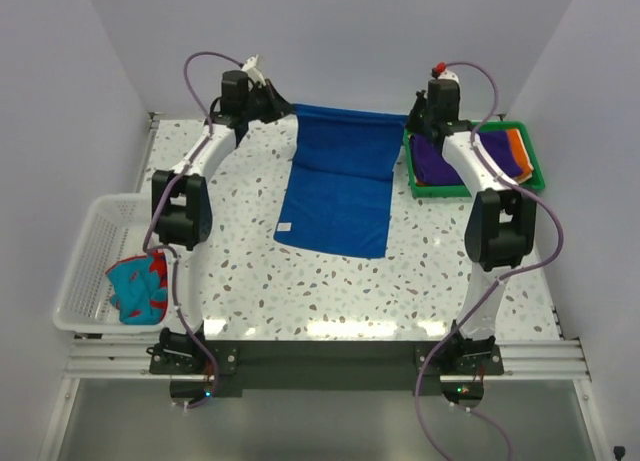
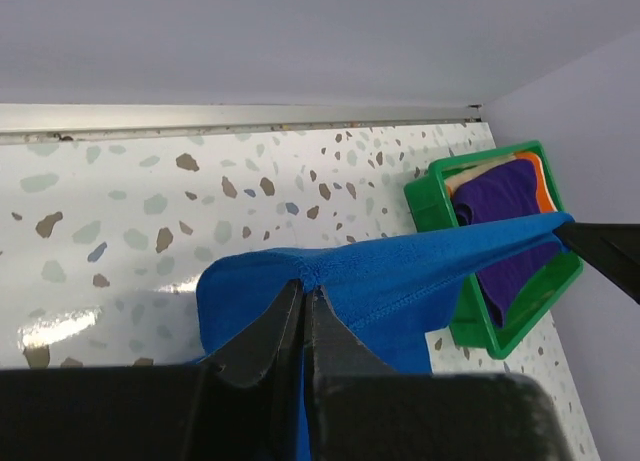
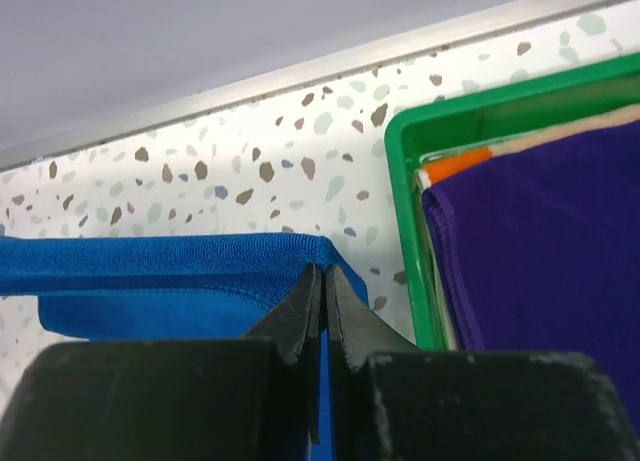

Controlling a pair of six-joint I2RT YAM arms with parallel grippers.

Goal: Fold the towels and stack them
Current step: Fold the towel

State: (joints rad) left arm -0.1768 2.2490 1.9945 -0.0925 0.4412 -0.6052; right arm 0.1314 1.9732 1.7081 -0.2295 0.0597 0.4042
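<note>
blue towel [image 1: 340, 191]: one, far edge lifted taut, rest on table [image 1: 250, 281]
white basket [image 1: 85, 271]: one, one red-teal towel [image 1: 138, 286] inside
green tray [image 1: 535, 166]: one, purple towel [image 1: 440, 161] atop orange towel [image 1: 517, 146]
left gripper [image 2: 305, 286]: pinching towel's far-left corner
right gripper [image 3: 325, 271]: pinching far-right corner

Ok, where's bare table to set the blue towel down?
Bare: between blue towel and white basket; the near strip in front of the towel; right of it, this side of the green tray. Tray: crowded; basket: has room.

A spread towel [image 1: 338, 191] lies centrally, tray [image 1: 440, 192] of stacked towels [image 1: 436, 161] at its right, basket [image 1: 85, 221] holding a bunched towel [image 1: 138, 289] left.
</note>
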